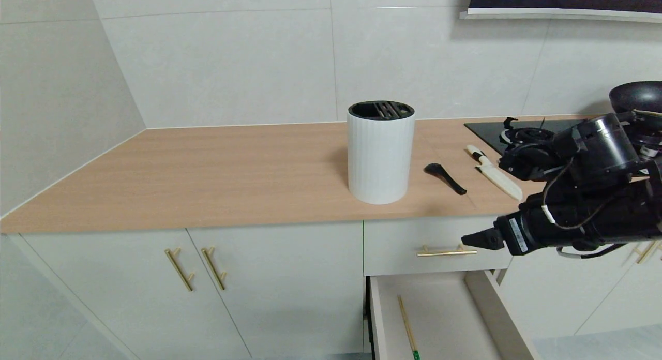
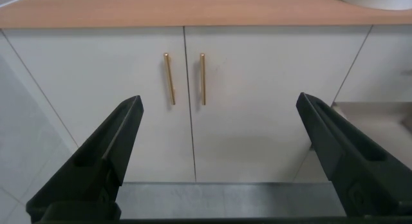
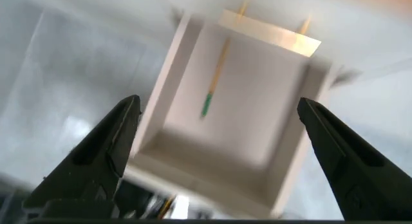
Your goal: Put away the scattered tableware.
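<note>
Gaping right hand [image 3: 217,103] over chopstick [image 3: 215,76] in drawer [image 3: 261,114]

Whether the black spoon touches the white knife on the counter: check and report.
Apart. The head view shows the black spoon and the white knife lying side by side on the counter, a strip of bare wood plainly between them.

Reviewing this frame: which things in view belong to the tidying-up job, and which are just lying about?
Part of the job: black spoon, knife, chopstick, open drawer, white holder.

Just there: hob, pan, cupboard doors.
</note>
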